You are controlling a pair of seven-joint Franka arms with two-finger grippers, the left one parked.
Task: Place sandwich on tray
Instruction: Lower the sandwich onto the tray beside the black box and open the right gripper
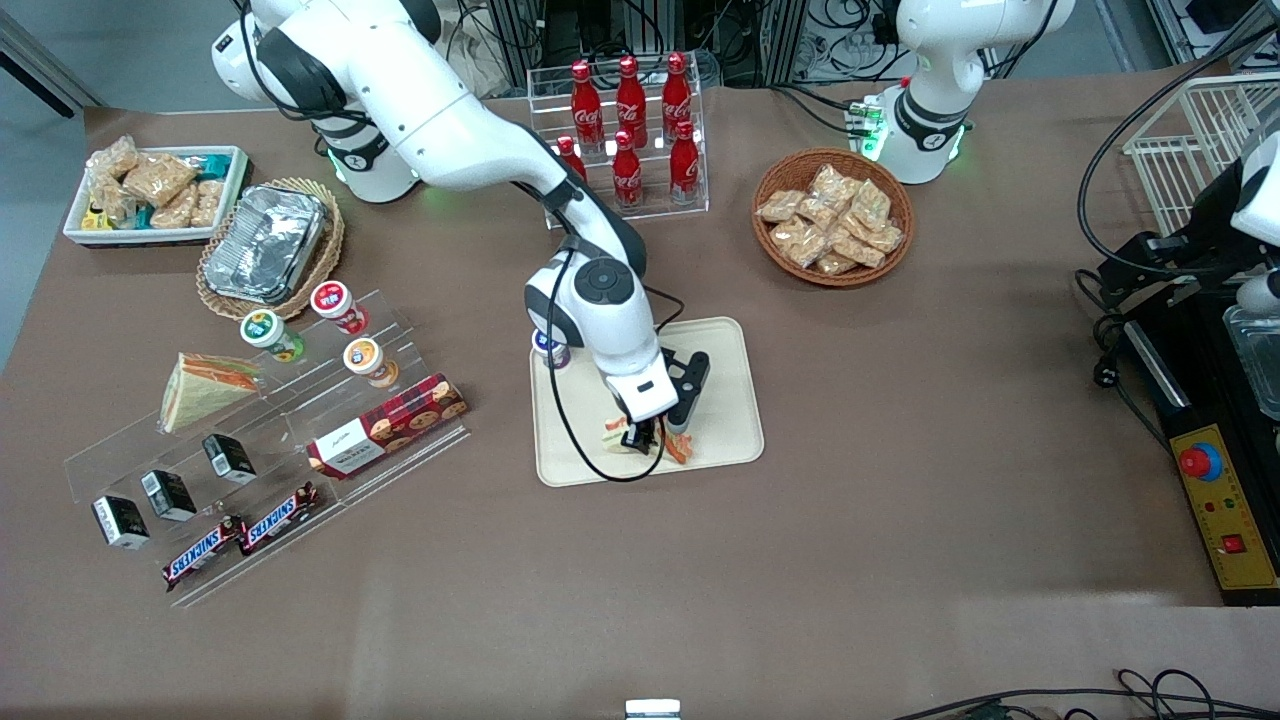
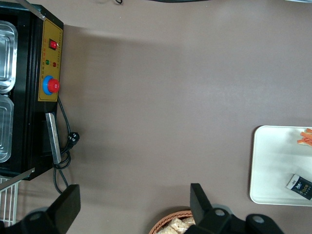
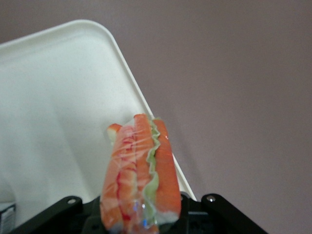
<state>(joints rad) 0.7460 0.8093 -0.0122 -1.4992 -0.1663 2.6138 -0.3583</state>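
The sandwich (image 3: 141, 170), a clear-wrapped wedge with orange-red and green filling layers, stands on edge between the jaws of my right gripper (image 1: 643, 437). The gripper is shut on it. It hangs low over the edge of the cream tray (image 1: 725, 360) that is nearest the front camera. The sandwich's ends show on both sides of the fingers in the front view (image 1: 680, 446). The wrist view shows the tray's rim and rounded corner (image 3: 105, 36) under the sandwich. In the left wrist view the tray (image 2: 273, 165) shows with an orange bit of the sandwich (image 2: 305, 137).
A small cup (image 1: 550, 350) stands on the tray's farther corner under the arm. Toward the working arm's end is an acrylic shelf with the twin sandwich (image 1: 200, 385), cups, a cookie box (image 1: 388, 425) and Snickers bars. Farther back are a cola rack (image 1: 630, 130) and a snack basket (image 1: 832, 215).
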